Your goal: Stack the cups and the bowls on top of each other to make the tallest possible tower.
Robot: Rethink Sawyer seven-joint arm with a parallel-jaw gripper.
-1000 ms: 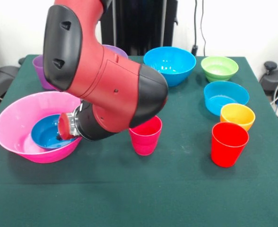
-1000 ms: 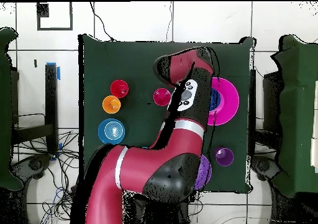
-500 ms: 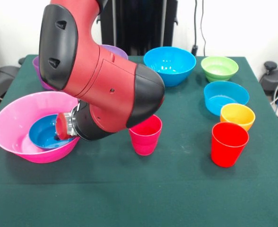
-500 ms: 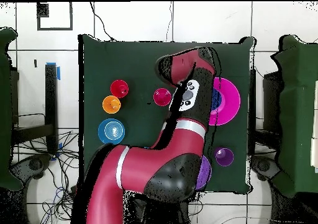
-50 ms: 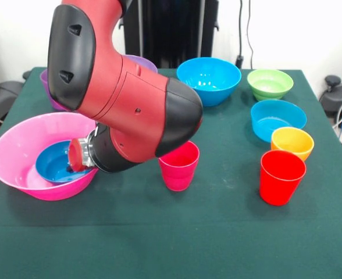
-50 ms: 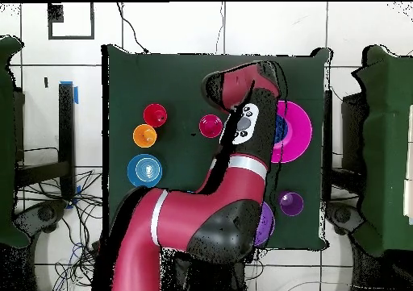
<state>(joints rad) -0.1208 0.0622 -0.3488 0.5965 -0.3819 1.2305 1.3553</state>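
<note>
One small dark blue plastic bowl (image 5: 57, 164) sat nested, mouth up, in the huge glossy pink bowl (image 5: 20, 152) at the near left, so the tower was barely begun. Left loose were the magenta-pink plastic cup (image 5: 179, 165) in the middle, and the red tumbler (image 5: 282, 176), small orange cup (image 5: 292, 142), cyan bowl (image 5: 277, 119) and green bowl (image 5: 269, 83) along the right, all upright. The gripper (image 5: 77, 158) reached into the pink bowl, but honestly couldn't tell if it was holding anything.
</note>
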